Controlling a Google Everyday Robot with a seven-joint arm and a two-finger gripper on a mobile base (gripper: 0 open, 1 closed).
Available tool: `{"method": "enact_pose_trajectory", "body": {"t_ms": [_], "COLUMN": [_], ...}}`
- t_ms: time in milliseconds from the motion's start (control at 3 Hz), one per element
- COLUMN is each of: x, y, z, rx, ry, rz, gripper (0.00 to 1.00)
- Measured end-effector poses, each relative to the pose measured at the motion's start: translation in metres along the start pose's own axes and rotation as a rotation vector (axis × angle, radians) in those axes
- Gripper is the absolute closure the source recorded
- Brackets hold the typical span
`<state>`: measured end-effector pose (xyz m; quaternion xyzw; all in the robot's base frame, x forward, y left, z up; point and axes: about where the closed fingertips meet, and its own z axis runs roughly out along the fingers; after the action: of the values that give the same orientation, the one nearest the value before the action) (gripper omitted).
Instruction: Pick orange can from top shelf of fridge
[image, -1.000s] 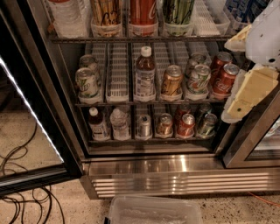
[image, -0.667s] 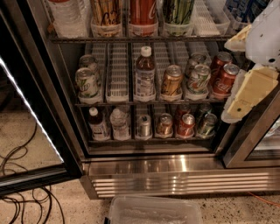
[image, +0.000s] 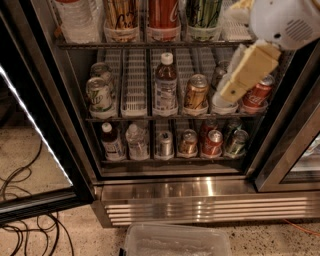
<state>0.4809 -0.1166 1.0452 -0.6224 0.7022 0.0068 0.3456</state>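
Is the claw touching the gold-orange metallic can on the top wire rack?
No: the claw sits at right before the middle rack, apart from the gold-orange metallic can on the top wire rack.

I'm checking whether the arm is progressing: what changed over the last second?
The gripper moved left and up, from the right edge of the fridge to in front of the right-hand cans on the middle rack. Nothing was grasped. The orange can on the top shelf and the other drinks stayed put.
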Motion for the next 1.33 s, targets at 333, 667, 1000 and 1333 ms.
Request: {"method": "enact_pose_trajectory", "body": {"t_ms": [333, 667, 1000, 1333], "x": [-0.043, -0.043, -0.056, -0.088], "y": [-0.036, -0.036, -0.034, -0.035], "z": [0.006, 0.006, 0.020, 0.049], "rx": [0.082, 0.082, 0.061, 0.049], "ry": [-0.189, -0.189, -0.217, -0.315], "rz": [0.044, 0.043, 0.036, 0.054], "gripper": [0.00, 0.00, 0.00, 0.00]}}
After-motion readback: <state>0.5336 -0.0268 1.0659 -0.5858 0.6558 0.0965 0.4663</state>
